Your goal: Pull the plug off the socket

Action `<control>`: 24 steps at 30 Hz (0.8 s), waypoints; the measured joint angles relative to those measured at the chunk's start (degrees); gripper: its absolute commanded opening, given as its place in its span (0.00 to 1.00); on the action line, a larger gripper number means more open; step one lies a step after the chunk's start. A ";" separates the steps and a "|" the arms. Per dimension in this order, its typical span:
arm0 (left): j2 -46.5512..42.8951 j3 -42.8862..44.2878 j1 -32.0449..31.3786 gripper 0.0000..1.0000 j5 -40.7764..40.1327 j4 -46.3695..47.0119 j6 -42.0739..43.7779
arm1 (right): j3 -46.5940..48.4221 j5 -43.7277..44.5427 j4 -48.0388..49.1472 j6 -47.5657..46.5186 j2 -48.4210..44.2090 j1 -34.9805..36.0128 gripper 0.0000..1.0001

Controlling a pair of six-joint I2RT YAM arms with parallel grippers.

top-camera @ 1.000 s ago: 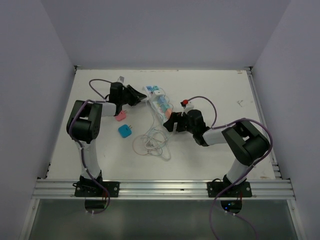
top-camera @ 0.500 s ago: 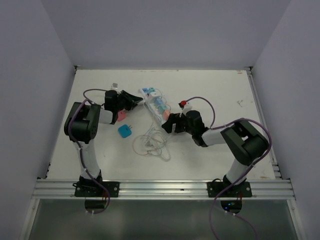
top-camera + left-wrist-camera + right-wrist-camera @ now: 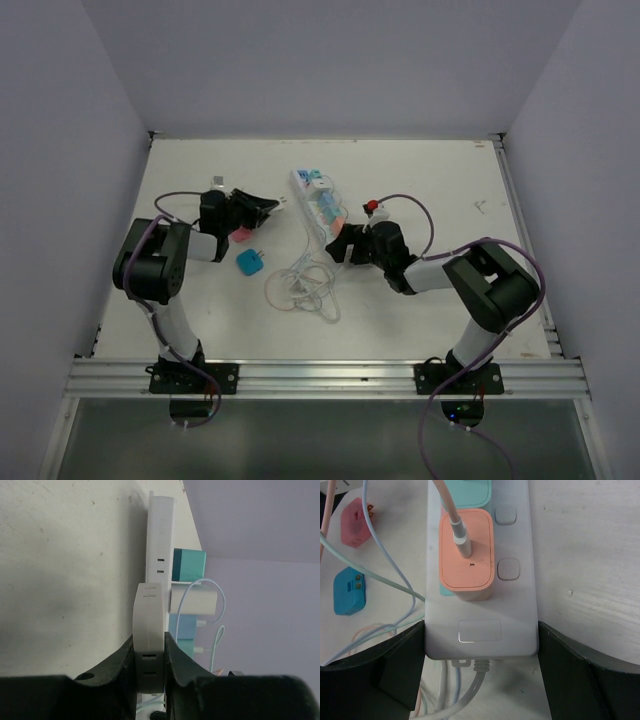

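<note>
On the white table, seen from overhead, the socket lies just past the middle, its long body running from 11 o'clock to 5 o'clock. The right gripper sits at the socket's 5 o'clock end. Its jaws are spread wide and pressed against both long sides, so it grips that end (the wrist view shows each finger flush with the white casing). A loose tangle of thin cables sprawls at 6 o'clock from the socket.

The left gripper is at the socket's 9 o'clock, near it but apart. It is closed tight on a white plug pinched between its fingers.

Several plugs sit in the socket's row. A peach plug with a cable in its top is nearest the right gripper, and a teal plug is toward the far end. Two unplugged cubes lie on the table: a pink plug at the socket's 8 o'clock and a blue plug toward 7 o'clock.
</note>
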 measured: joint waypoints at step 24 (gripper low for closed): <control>-1.33 1.73 21.79 0.23 4.76 -12.74 13.22 | -0.04 4.68 -0.63 1.77 -0.39 -0.33 0.00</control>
